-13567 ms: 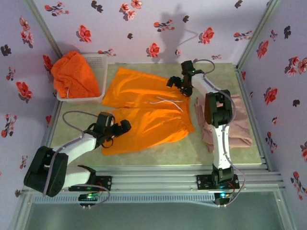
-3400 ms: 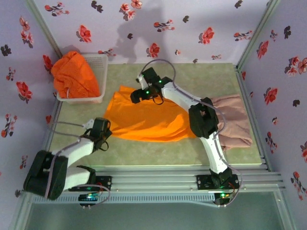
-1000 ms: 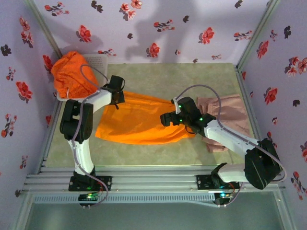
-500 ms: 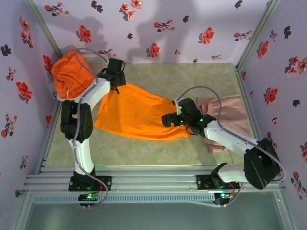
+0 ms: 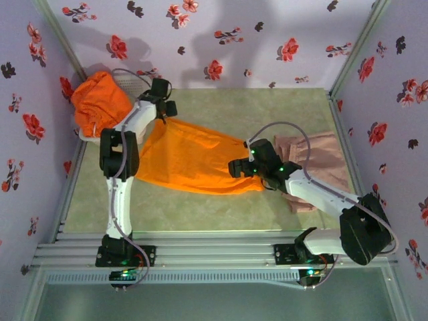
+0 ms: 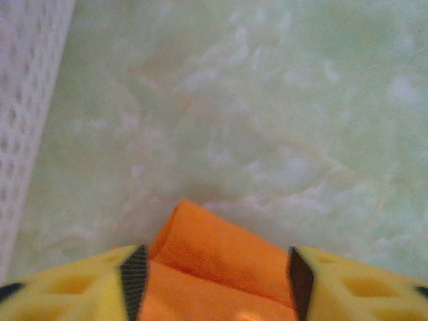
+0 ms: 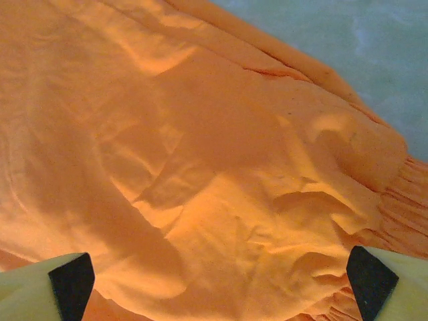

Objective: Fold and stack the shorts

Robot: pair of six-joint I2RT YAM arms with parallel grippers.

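green tabletop; overhead adds pink shorts; wrist views: left hand, right hand spread over orange shorts.

The left gripper has swung up beside the basket, and its jaws have just parted (they were clamped a moment ago). A corner of the orange shorts now lies loose between its fingers. The shorts, once spread flat, now lie folded under the right gripper.

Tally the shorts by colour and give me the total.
Orange: 2, the spread shorts on the table and the heaped shorts in the basket
Pink-beige: 1, the pink-beige shorts
Total: 3
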